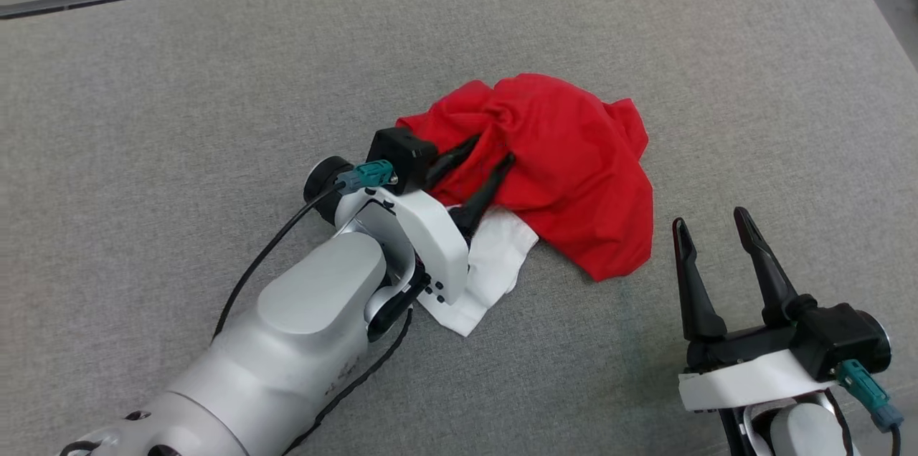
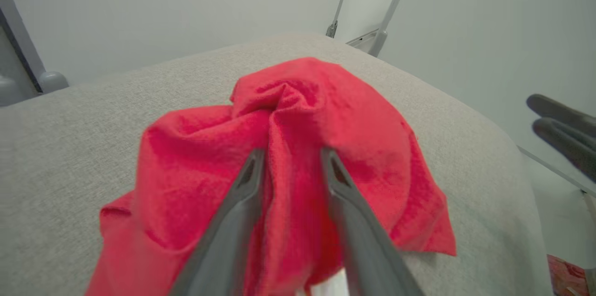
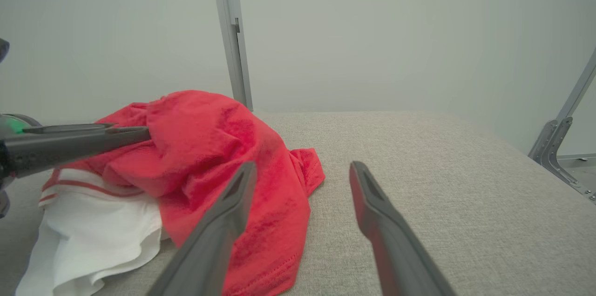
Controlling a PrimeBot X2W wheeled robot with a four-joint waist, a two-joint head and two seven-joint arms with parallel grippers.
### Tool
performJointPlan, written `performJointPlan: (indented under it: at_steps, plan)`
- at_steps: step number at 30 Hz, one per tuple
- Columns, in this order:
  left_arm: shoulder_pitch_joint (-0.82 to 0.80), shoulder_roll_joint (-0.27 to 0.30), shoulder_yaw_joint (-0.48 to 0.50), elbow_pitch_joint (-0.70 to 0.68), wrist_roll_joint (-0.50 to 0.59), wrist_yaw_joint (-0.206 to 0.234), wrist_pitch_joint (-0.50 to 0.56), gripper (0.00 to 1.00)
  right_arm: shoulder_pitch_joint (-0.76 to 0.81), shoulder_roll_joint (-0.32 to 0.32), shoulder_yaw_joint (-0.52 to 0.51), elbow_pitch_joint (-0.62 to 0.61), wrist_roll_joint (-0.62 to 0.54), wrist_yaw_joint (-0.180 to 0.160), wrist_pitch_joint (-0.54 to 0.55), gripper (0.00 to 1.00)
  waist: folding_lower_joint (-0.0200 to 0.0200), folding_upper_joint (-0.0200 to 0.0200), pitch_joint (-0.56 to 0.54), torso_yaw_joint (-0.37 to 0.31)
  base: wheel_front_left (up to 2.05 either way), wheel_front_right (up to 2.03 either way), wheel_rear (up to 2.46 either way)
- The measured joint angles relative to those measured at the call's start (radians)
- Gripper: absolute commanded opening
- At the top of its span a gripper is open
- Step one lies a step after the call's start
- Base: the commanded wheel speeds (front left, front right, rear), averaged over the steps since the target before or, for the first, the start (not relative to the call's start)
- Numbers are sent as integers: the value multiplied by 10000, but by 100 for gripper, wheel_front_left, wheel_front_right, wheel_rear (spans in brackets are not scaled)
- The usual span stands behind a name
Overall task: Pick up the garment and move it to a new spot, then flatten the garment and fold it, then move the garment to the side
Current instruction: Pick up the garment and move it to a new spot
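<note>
Head view first: the red-and-white garment [image 1: 574, 155] lies crumpled mid-table [image 1: 179, 83]. The left tool [image 1: 493, 148] is right in it, fingers slightly parted across the red folds, not clenched. The right tool [image 1: 708, 218] sits off the garment's right side, clear of the cloth, spread wide and grasping nothing.

Over to the left wrist view: a red ridge of the garment [image 2: 195, 156] rises between the left tool's [image 2: 292, 151] parted fingers.

Right wrist view: the right tool [image 3: 303, 165] frames bare table and the red hem. White fabric spills out at the left, beneath the left tool [image 3: 132, 129].
</note>
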Motion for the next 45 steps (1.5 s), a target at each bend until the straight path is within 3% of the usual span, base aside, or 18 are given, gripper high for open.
performJointPlan:
  at_steps: [4,6,12,13,15,22,26,30,34,45]
  plan:
    - [303,-238,439,54,-96,4,-462,100,140,4,98,127,-293,2,0,100,0,0,-419,214,0,0,0]
    - [671,-190,1212,-337,-59,268,-489,100,296,6,222,173,-408,2,0,100,0,0,-790,361,0,0,0]
    - [3258,882,3622,-2610,982,976,-518,100,743,4,382,155,-456,2,0,100,0,0,-2040,893,0,0,0]
    - [4229,1181,4541,-3405,1373,1369,-518,100,928,15,324,136,-445,2,0,100,0,0,-2416,1103,0,0,0]
    - [5191,1298,5722,-4293,1766,1735,-525,100,1049,-4,163,50,-410,2,0,100,0,0,-2705,1375,0,0,0]
    - [8619,863,8844,-6238,4299,2472,-520,100,1318,8,-17,-67,-228,0,0,100,0,0,-3438,2232,0,0,0]
    - [10172,111,10100,-6844,5438,2259,-518,100,1551,6,-222,-136,-171,0,0,100,-1,0,-3713,2538,0,0,0]
    - [10916,-305,10575,-7438,6711,1755,-525,100,1832,6,-407,-82,-138,0,0,100,0,0,-3818,2736,0,0,0]
    - [11339,-453,10621,-7390,7478,1643,-523,100,2108,4,-491,67,-148,0,0,100,-1,0,-3852,2794,0,0,0]
    - [11303,-502,10366,-7421,7816,1645,-523,100,2256,4,-368,130,-138,0,0,100,-1,0,-3839,2647,0,0,0]
